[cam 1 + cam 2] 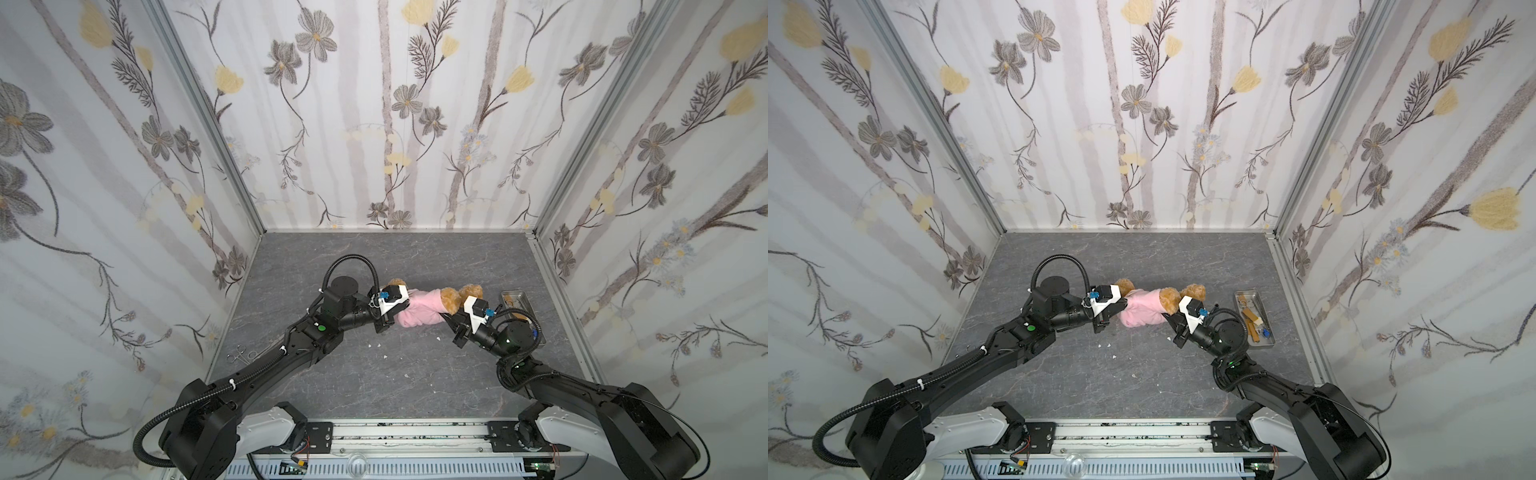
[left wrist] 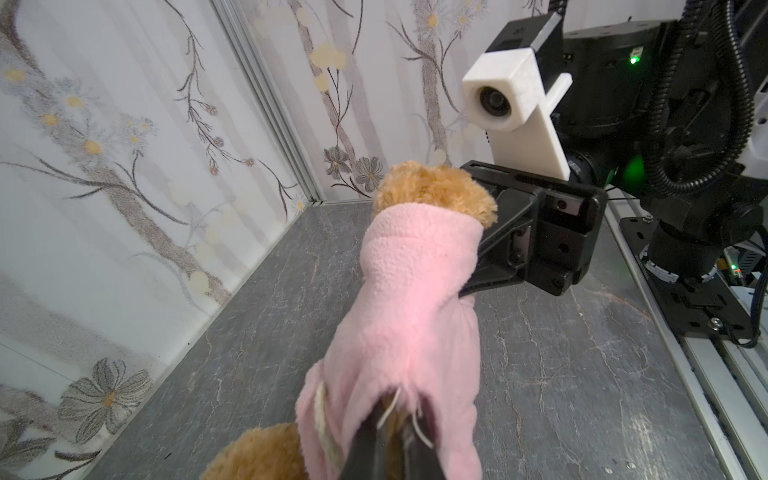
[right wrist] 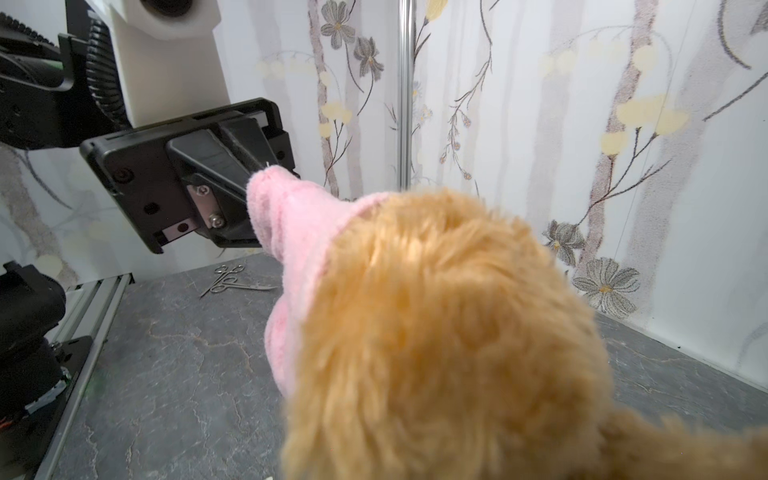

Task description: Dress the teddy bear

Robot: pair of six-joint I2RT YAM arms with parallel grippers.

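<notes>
The golden-brown teddy bear (image 1: 452, 300) (image 1: 1170, 298) hangs stretched between my two grippers over the middle of the table, its body inside a pink hoodie (image 1: 419, 311) (image 2: 415, 291). My left gripper (image 1: 403, 309) (image 2: 392, 419) is shut on the hoodie's lower edge, and a furry leg (image 2: 257, 453) sticks out beside it. In the right wrist view the left gripper (image 3: 259, 168) pinches a tip of pink fabric. My right gripper (image 1: 445, 316) (image 2: 484, 253) is at the head end, fingers hidden behind fur and hoodie. The bear's head (image 3: 457, 332) fills that view.
A metal tray (image 1: 515, 292) (image 1: 1246, 292) with small items stands right of the right arm, near the side wall. Metal forceps (image 1: 241, 355) (image 3: 232, 280) lie by the left wall. A few white scraps (image 1: 378, 345) dot the grey table. Flowered walls enclose three sides.
</notes>
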